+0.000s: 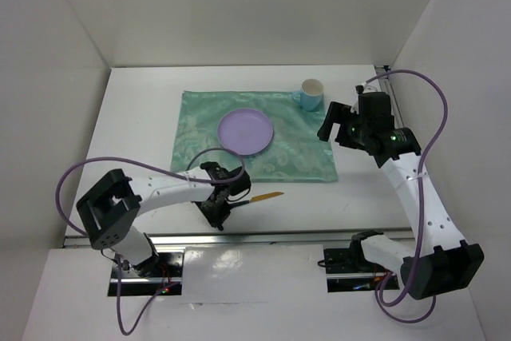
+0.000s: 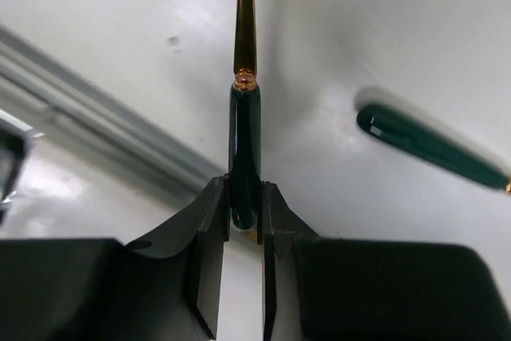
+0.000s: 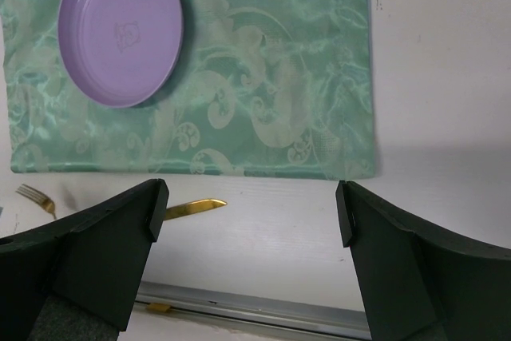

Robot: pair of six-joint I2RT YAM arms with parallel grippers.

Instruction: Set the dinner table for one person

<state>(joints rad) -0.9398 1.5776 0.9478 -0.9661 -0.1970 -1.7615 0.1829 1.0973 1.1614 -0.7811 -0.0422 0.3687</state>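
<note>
While the fork (image 2: pixel 244 133) lies straight out from the left end effector (image 2: pixel 243 197), the pickup belongs to the left arm.
Long axis runs in line with the fingers: dark green handle end between the pads, gold fork end pointing away; knife sits on the bare bench (image 1: pixel 144 117), just short of the mat, plate (image 1: pixel 246 131) beyond it; jaws narrow, pads look pressed on both flanks of the handle, so judged a grip, lift-off not discernible; left forearm laid low across the near bench, wrist close to the surface; a second green-handled utensil (image 2: pixel 431 149) lies beside, apart; right end effector (image 3: pixel 251 209) gapes wide, empty, well apart by the mat's right edge.
</note>
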